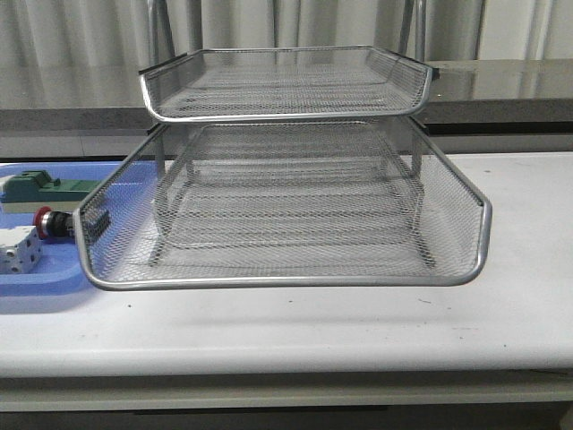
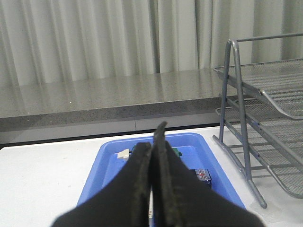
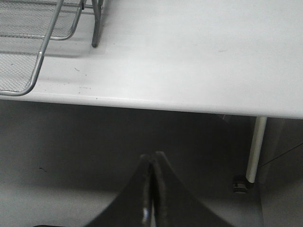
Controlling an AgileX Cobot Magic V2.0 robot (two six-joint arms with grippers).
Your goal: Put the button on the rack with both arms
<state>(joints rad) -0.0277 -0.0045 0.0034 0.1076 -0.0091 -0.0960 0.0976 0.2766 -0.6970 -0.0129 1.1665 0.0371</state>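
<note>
The button (image 1: pixel 52 221), with a red cap and black body, lies in the blue tray (image 1: pixel 36 285) at the far left of the front view, just left of the rack's lowest tier. In the left wrist view only its black rear block (image 2: pixel 202 175) shows past my fingers. The silver wire-mesh rack (image 1: pixel 286 206) fills the table's middle; it also shows in the left wrist view (image 2: pixel 265 118) and the right wrist view (image 3: pixel 28 42). My left gripper (image 2: pixel 152 142) is shut and empty above the tray. My right gripper (image 3: pixel 152 158) is shut and empty, above and in front of the table edge. Neither arm shows in the front view.
The blue tray (image 2: pixel 106 161) also holds a green-and-white block (image 1: pixel 40 186) and a white cube-like part (image 1: pixel 18 248). A grey counter (image 2: pixel 94 99) and curtains run behind the table. A white table leg (image 3: pixel 254 151) stands near my right gripper.
</note>
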